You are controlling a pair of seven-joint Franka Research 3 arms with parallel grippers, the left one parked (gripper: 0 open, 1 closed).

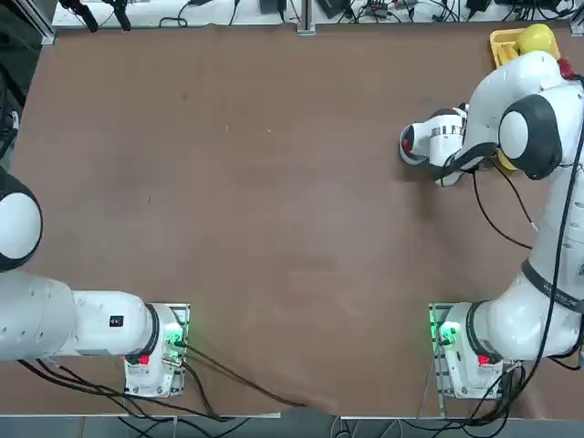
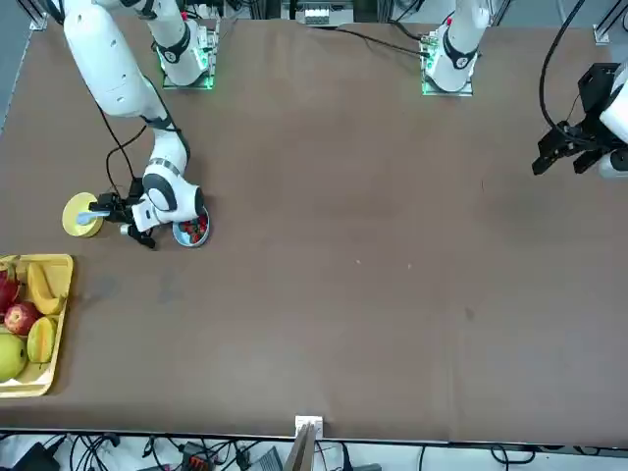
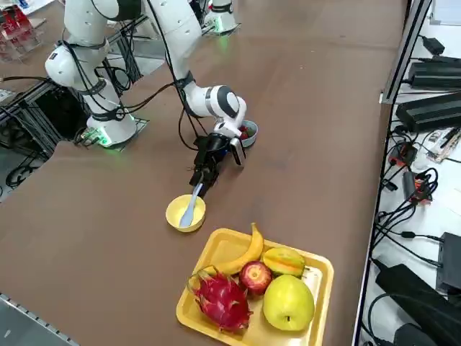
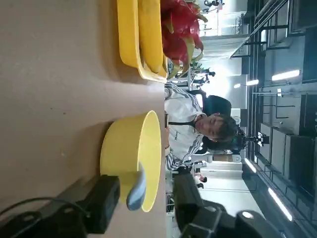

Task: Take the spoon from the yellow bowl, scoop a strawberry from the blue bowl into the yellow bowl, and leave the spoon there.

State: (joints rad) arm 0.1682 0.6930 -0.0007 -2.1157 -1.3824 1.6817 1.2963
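The yellow bowl [image 3: 175, 213] stands on the brown table with the light-blue spoon [image 3: 190, 207] lying in it, handle sticking out over the rim. My right gripper [image 3: 199, 180] reaches low to that handle. In the wrist view the spoon handle [image 4: 136, 191] lies between the two fingers [image 4: 101, 203], which stand apart with a gap left beside it, so the gripper [image 4: 143, 198] is open. The blue bowl [image 2: 191, 232] with red strawberries [image 2: 195, 229] sits right behind the wrist. From overhead the arm hides most of the yellow bowl [image 1: 505, 162].
A rectangular yellow fruit tray [image 3: 216, 249] with a banana, an apple, a dragon fruit and other fruit sits close beyond the yellow bowl, near the table's corner. A person [image 4: 190, 126] sits in the room beyond the table.
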